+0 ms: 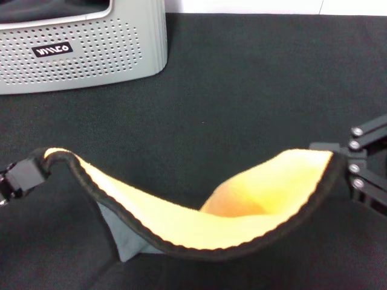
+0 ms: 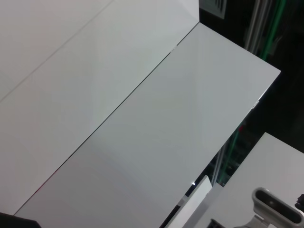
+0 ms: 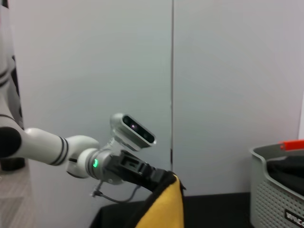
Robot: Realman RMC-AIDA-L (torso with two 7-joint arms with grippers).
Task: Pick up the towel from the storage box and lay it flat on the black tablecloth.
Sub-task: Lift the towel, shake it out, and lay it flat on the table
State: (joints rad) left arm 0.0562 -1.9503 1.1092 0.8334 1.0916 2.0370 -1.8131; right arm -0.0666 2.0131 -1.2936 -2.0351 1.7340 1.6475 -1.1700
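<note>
In the head view, the storage box (image 1: 84,51) is seen at the far left on the black tablecloth (image 1: 254,84), perforated wall and black label facing the camera. Nearer, at the left edge, the left gripper (image 1: 37,164) is clamped on one corner of the towel (image 1: 199,220). The towel is held up between both arms, well apart from the box, sagging in the middle with the yellow-orange face upward and the black edging toward the camera; a grey-green fold hangs beneath near the left end. At the right edge, the right gripper (image 1: 336,158) is closed on the opposite corner. In the right wrist view, the left gripper (image 3: 161,179) is seen pinching the yellow corner (image 3: 164,206), with the box (image 3: 280,190) further right.
</note>
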